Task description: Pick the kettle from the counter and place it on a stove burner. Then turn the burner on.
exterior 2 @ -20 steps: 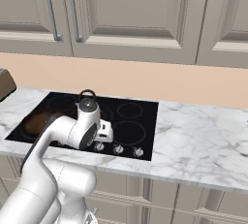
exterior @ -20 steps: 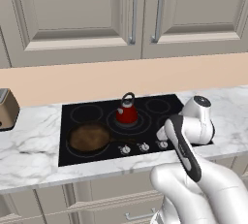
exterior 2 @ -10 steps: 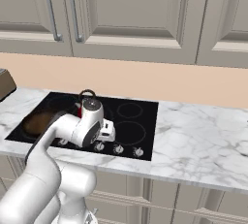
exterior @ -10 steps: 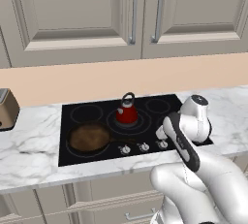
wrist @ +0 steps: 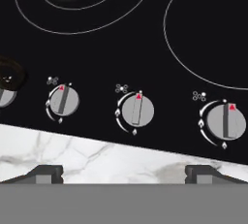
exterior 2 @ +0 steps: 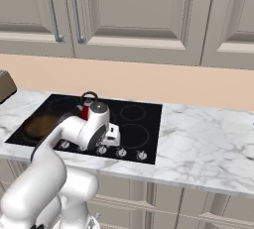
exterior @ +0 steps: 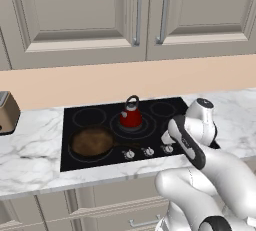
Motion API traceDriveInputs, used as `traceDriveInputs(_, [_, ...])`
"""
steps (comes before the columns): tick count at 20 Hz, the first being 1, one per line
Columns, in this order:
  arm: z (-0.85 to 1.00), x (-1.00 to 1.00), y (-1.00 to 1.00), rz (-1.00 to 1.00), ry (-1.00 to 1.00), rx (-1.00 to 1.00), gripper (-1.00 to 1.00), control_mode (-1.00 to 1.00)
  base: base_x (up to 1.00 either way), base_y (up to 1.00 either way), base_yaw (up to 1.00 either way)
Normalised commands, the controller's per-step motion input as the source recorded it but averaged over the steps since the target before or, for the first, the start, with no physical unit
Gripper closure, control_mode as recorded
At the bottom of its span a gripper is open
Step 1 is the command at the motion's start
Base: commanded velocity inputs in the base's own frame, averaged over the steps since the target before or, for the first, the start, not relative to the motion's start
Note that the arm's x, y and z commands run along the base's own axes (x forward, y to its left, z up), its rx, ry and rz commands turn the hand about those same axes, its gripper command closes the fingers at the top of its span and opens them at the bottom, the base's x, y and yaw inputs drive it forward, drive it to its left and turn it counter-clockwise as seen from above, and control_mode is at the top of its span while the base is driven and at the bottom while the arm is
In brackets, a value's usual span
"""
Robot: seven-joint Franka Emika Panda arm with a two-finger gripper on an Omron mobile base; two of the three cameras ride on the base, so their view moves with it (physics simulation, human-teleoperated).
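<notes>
On the table: a black glass cooktop [exterior: 100, 125] is set into the white marble table [exterior: 30, 147], below a row of grey cupboard doors [exterior: 75, 15].
Kettle: the small red kettle [exterior: 131, 116] with a thin black arched handle stands upright near the middle of the cooktop, toward its back half.
Burner: the kettle sits inside the stove burner [wrist: 87, 12] drawn as two concentric grey rings; in the hand view only the kettle's red underside shows at the top edge, within the inner ring.
Frying pan: a brown frying pan [exterior: 92, 142] rests on the cooktop's front left part, its handle pointing right toward the knobs.
Knobs: a row of round grey knobs [wrist: 138, 110] runs along the cooktop's front edge; in the hand view three are fully seen, each with its bar upright and a small red mark at the top.
Tool: the tool [wrist: 123, 172] hangs just above the table's front edge, before the knobs, its two dark fingertips [wrist: 46, 172] spread fully apart and gripping nothing.
Arm: the white arm [exterior 2: 79, 131] bends down over the front edge of the cooktop, near the knob row.
Far left of the table: a brown toaster-like box [exterior: 7, 112] stands by the wall.
</notes>
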Motion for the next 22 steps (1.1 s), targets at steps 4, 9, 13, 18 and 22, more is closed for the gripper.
traceDriveInputs(4, [-0.36, 0.09, 0.0, 0.0, 0.0, 0.0, -1.0, -1.0, 0.0, 0.0, 0.0])
traceDriveInputs(9, [-0.45, 0.12, 0.0, 0.0, 0.0, 0.0, -1.0, -1.0, 0.0, 0.0, 0.0])
traceDriveInputs(13, [-0.5, 0.08, 0.0, 0.0, 0.0, 0.0, -1.0, -1.0, 0.0, 0.0, 0.0])
traceDriveInputs(18, [-0.28, 0.02, 0.04, 0.0, 0.0, 0.0, -1.0, -1.0, 0.0, 0.0, 0.0])
traceDriveInputs(22, [-0.01, 0.0, 0.14, 0.0, 0.0, 0.0, -1.0, -1.0, 0.0, 0.0, 0.0])
